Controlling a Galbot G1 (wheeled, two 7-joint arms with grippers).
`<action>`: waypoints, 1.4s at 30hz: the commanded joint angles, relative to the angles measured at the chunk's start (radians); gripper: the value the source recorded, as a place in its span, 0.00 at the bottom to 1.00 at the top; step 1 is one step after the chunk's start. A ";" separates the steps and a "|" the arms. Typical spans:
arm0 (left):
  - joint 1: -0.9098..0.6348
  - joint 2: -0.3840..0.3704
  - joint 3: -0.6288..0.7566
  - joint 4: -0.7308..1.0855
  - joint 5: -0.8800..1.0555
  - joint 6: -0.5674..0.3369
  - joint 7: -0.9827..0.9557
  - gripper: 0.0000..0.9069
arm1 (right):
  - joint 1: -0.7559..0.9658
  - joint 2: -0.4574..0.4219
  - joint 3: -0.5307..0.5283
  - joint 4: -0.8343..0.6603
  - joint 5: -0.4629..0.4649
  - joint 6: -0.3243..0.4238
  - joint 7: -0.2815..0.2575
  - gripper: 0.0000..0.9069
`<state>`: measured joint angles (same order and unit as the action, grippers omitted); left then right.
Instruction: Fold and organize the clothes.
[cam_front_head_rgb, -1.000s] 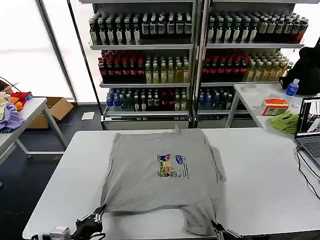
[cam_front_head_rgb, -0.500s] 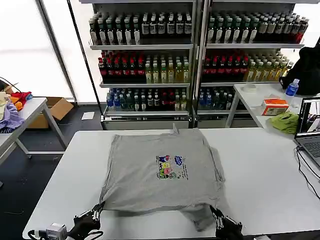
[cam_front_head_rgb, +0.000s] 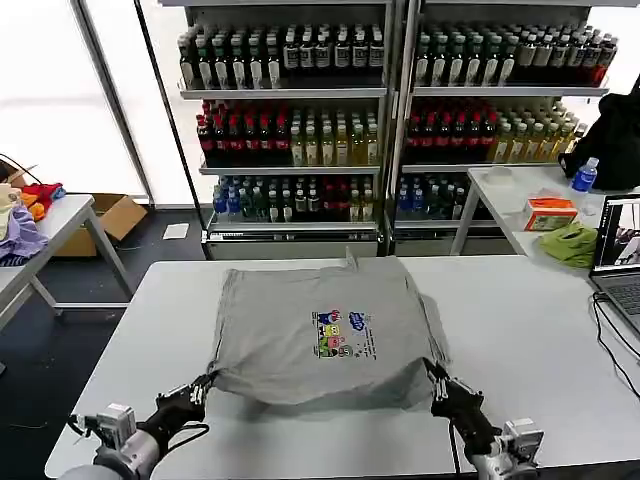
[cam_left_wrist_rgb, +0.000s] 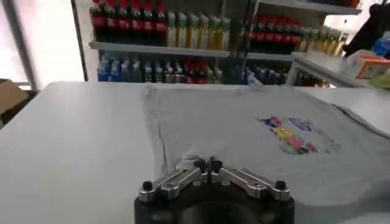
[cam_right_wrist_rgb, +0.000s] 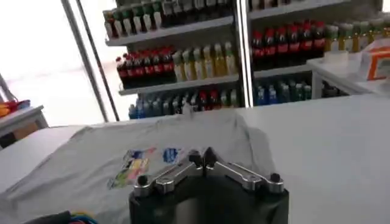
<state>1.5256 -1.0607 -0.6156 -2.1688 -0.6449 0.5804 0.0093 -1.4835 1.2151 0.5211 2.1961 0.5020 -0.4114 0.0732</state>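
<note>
We lift the near hem of the shirt to fold it away from us

Nearest us, our left gripper (cam_front_head_rgb: 203, 386) and right gripper (cam_front_head_rgb: 433, 378) are each pinched tight on a near corner of the grey shirt (cam_front_head_rgb: 320, 335), which lies chest print (cam_front_head_rgb: 344, 333) up in the middle of the white table (cam_front_head_rgb: 540, 340); to fold well, we judge both corners should rise level and travel forward together, keeping the hem taut and square

Shirt (cam_front_head_rgb: 325, 335) lies centred on bench (cam_front_head_rgb: 520, 350). Left gripper (cam_front_head_rgb: 203, 385) at its 7 o'clock corner, right gripper (cam_front_head_rgb: 434, 375) at 5 o'clock. Bottle shelves (cam_front_head_rgb: 390, 110) behind at 12.
</note>
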 joint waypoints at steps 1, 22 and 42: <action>-0.241 0.053 0.055 0.196 -0.128 0.000 0.002 0.02 | 0.224 0.001 -0.026 -0.142 0.010 -0.008 0.015 0.00; -0.404 0.005 0.140 0.394 -0.034 -0.003 0.023 1.00 | 0.423 0.066 -0.134 -0.469 -0.113 0.008 -0.028 1.00; -0.156 -0.049 0.062 0.197 0.021 -0.004 -0.031 1.00 | 0.154 0.001 -0.047 -0.212 -0.134 -0.073 0.102 1.00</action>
<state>1.2412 -1.0672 -0.5414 -1.8986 -0.6681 0.5763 -0.0081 -1.2096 1.2366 0.4609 1.8932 0.4138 -0.4497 0.1222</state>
